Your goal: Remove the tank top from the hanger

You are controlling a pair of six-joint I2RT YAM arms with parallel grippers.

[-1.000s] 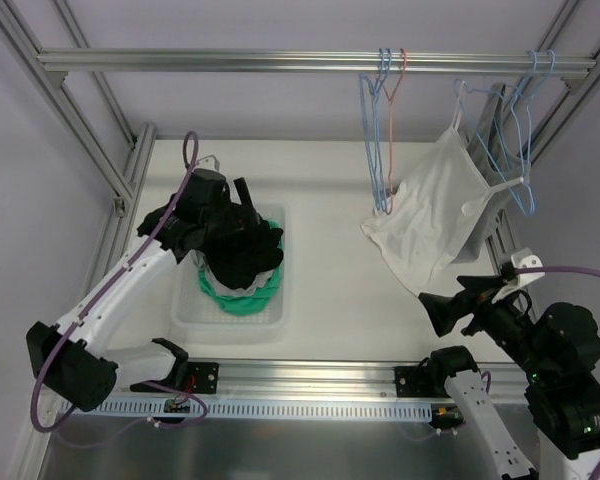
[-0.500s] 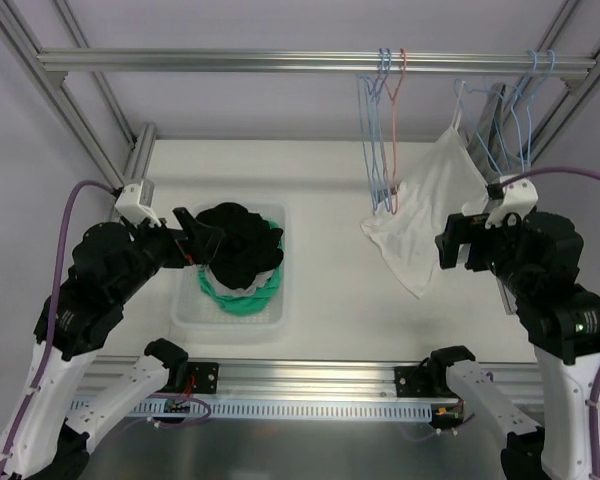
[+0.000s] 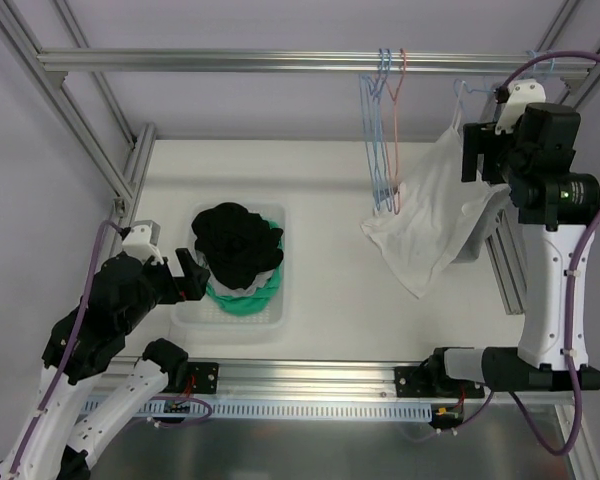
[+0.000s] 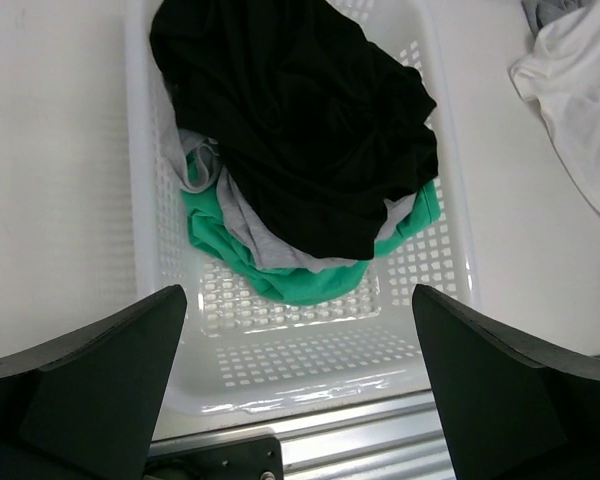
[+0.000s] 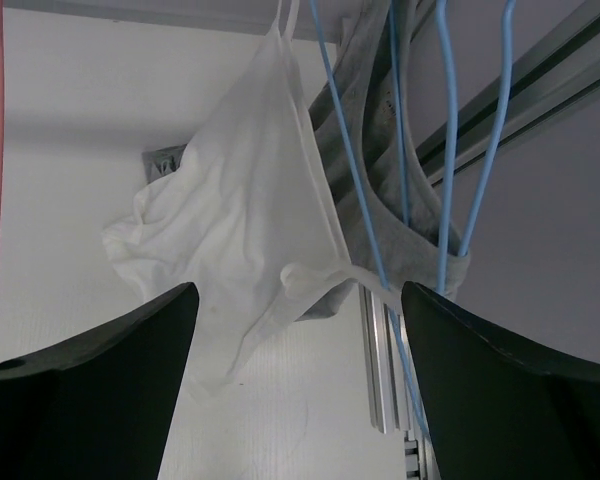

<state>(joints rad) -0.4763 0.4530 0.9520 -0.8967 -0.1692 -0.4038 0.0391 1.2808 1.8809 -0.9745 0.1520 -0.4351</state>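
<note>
Nearby, the left gripper point(image 4: 298, 300) gapes empty over the white perforated plastic basket point(image 4: 145, 250). Farther off, the nearer right gripper point(image 5: 298, 292), spread wide and empty, faces the white cotton tank top point(image 5: 250, 200) at its 12 o'clock. The top drapes lengthwise toward 7 o'clock from a light-blue wire hanger point(image 5: 345, 150).

Both arms are the same build: the left arm point(image 3: 115, 305) and right arm point(image 3: 545, 290) have white tube links with chunky matte black joint housings. Each one has a purple cable point(image 3: 565, 53) looping off it and a small white block point(image 3: 140, 236) sitting on the wrist. There's a tiny green light point(image 3: 563, 186) on the right one's upper housing. The left claw point(image 3: 192, 272) and right claw point(image 3: 475, 155) are all black, and the wrist cams show the fingers point(image 4: 90, 370) as fat dark wedges.
</note>
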